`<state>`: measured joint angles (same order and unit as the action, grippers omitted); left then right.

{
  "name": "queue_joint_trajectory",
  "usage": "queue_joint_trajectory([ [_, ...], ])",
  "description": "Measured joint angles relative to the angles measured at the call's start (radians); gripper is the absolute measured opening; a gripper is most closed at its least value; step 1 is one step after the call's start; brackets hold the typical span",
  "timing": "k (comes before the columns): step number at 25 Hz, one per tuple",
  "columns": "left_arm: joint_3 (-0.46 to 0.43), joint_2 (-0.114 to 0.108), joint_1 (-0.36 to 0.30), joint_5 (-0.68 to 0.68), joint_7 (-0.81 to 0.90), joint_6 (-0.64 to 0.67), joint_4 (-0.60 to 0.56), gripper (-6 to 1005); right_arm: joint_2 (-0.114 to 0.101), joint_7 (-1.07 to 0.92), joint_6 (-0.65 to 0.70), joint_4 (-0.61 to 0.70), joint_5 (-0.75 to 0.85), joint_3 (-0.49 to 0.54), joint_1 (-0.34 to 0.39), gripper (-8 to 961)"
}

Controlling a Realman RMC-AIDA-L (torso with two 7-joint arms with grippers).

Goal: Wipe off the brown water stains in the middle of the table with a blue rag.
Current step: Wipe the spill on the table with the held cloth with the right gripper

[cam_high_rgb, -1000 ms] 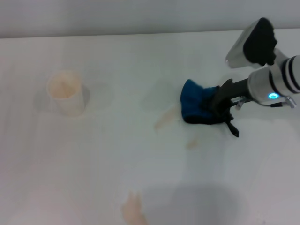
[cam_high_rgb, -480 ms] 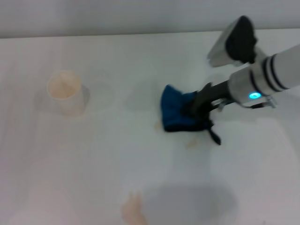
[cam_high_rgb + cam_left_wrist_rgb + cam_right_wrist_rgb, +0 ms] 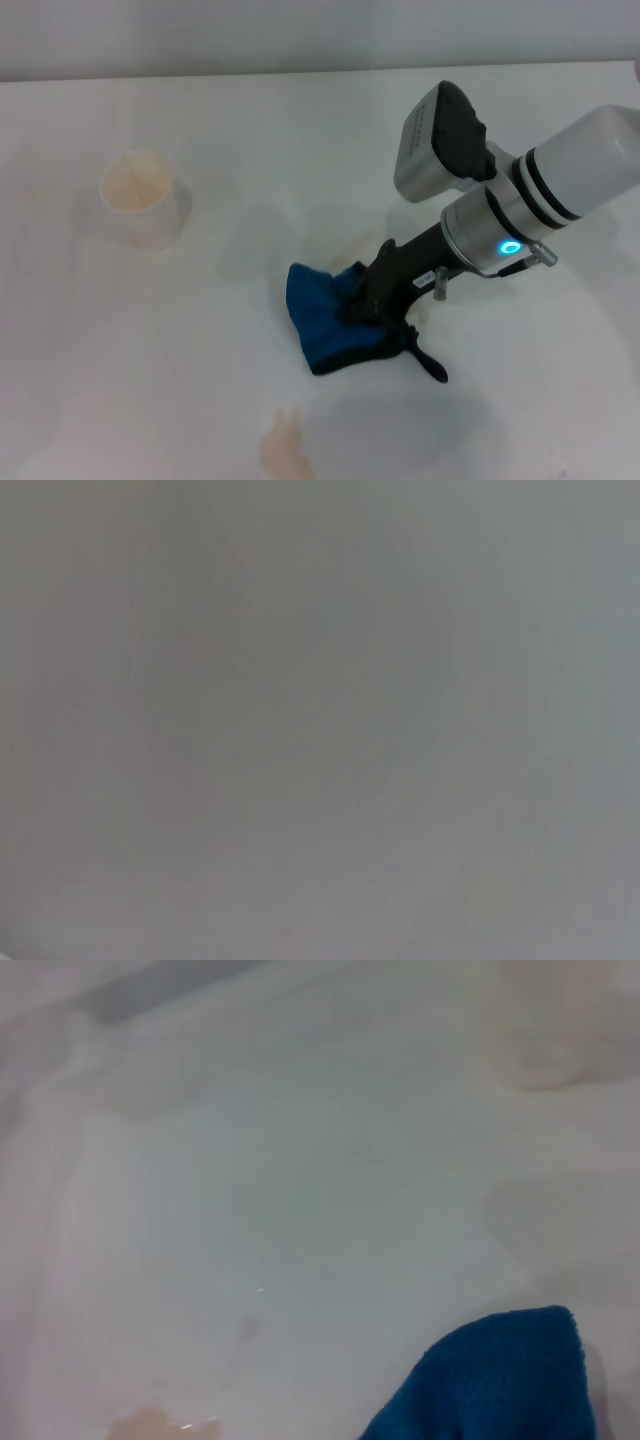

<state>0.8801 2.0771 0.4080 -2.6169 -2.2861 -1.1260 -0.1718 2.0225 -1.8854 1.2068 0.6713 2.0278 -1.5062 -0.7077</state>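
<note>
a: right gripper (image 3: 372,300) is clamped on the blue rag (image 3: 322,328), pressing the bunched cloth down onto the table (image 3: 200,380) near the middle, with the rag's black loop tab trailing out behind on the robot's right.

b: and the other arm?

a: left gripper isn't in the head view, and its own wrist view shows only a blank grey surface, so nothing can be said of its fingers.

b: where are the brown water stains from the rag?

a: what shows is in pieces. one faint tan streak (image 3: 358,243) lies just beyond the rag, beside the gripper's black fingers. a clearer tan blotch (image 3: 283,442) sits nearer the robot than the rag and slightly to the left; the right wrist view catches it too, at the edge (image 3: 160,1425), apart from the blue cloth (image 3: 500,1380).

b: so which way should the wipe go?

a: my judgement: toward the robot and a touch left, dragging the rag over that near blotch. the right arm is the one placed for it.

b: anything in the way?

a: a cream paper cup (image 3: 144,196) stands well apart on the left, clear of that path.
</note>
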Motion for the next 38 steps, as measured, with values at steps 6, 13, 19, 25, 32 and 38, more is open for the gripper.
queue_joint_trajectory([
  [6,0.000,0.000,0.004,-0.002,0.003,-0.001,0.000,887,-0.002,0.005,-0.017,-0.002,0.001,0.005,0.000,69],
  [13,0.000,0.001,0.005,-0.006,0.002,-0.002,0.001,887,-0.004,-0.006,-0.175,-0.018,0.005,0.022,0.013,69],
  [19,0.000,0.001,0.002,-0.018,0.004,-0.002,0.001,887,-0.014,-0.037,-0.253,-0.034,0.024,0.048,0.013,69],
  [25,0.000,0.002,0.000,-0.019,0.005,-0.002,0.002,887,-0.012,-0.142,-0.333,-0.036,0.167,0.150,0.013,69],
  [32,0.002,0.001,0.003,-0.019,0.006,-0.002,0.007,887,-0.001,-0.170,-0.345,-0.039,0.164,0.134,0.006,69],
  [38,0.000,0.001,0.005,-0.018,0.006,-0.003,0.007,888,-0.001,-0.170,-0.188,0.008,0.029,-0.067,-0.010,69],
])
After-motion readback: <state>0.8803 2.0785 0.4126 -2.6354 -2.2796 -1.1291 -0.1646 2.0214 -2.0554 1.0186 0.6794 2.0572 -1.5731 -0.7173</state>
